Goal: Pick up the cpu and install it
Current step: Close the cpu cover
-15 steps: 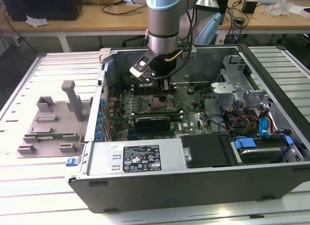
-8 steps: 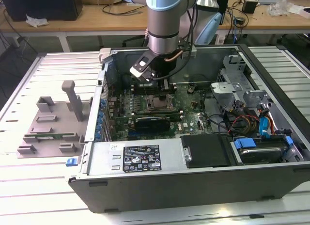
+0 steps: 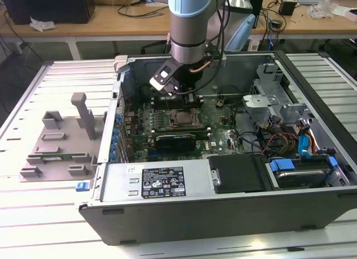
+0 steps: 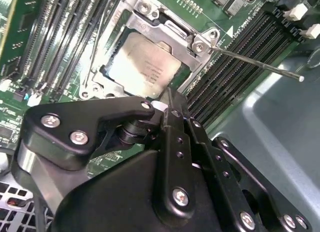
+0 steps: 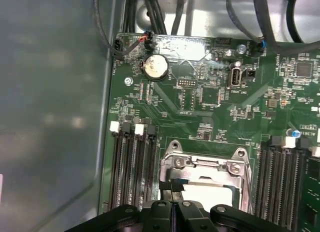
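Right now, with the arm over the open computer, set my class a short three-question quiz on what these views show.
1. True or false: the cpu lies on the grey tray outside the computer case.
2. Which is the gripper nearest to? A the coin cell battery; B the cpu; C the blue-tabbed drive.
3. Short answer: what flanks the socket frame on both sides?
Key: 1 false, it sits within the socket frame. 2 B. 3 memory slots.
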{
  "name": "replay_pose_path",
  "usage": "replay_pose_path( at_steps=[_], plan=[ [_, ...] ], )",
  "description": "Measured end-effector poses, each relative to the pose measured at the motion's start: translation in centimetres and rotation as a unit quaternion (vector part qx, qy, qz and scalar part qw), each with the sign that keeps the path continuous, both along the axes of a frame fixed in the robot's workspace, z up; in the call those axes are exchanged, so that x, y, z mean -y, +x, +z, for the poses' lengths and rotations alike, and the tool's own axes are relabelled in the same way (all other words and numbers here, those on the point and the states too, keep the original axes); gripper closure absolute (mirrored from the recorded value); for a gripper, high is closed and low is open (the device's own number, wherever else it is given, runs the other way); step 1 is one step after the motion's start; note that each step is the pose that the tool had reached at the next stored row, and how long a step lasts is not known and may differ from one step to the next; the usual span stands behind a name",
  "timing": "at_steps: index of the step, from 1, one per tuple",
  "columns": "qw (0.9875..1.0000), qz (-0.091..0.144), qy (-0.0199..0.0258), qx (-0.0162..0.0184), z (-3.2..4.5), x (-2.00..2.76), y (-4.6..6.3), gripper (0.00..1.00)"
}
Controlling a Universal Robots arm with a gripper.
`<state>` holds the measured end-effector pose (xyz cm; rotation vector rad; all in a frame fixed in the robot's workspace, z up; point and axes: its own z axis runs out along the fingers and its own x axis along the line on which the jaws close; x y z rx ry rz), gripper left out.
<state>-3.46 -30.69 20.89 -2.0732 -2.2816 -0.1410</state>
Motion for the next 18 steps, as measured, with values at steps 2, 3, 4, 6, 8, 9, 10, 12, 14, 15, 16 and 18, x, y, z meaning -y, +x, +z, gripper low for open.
replay_pose_path(
  at_steps=[2,3,4,6,8,9,10,12,14,15,16,18],
  plan=[
    [1.0,0.0,0.0015,0.0,-0.21,0.01,0.0,0.89],
    [1.0,0.0,0.002,-0.0001,-0.3,0.0,0.0,0.89],
    [1.0,0.0,0.0032,-0.0001,-0.41,0.01,0.0,0.89],
    [1.0,0.0,0.0062,0.0,-0.51,0.01,0.0,0.89],
    [1.0,0.0,0.0086,-0.0001,-0.54,0.0,0.0,0.89],
    [1.0,0.0,0.0087,-0.0001,-0.54,0.0,0.0,0.89],
    [1.0,0.0,0.0087,-0.0001,-0.55,0.0,0.0,0.89],
    [1.0,0.0,0.0082,-0.0001,-0.55,0.01,0.0,0.89],
    [1.0,0.0,0.0065,0.0,-0.56,0.0,0.0,0.89],
    [1.0,0.0,0.0045,-0.0002,-0.55,0.0,0.0,0.89],
    [1.0,0.0,0.0033,-0.0003,-0.56,0.0,0.0,0.89],
    [1.0,0.0,-0.0012,-0.0006,-0.56,0.0,0.0,0.89]
  ],
)
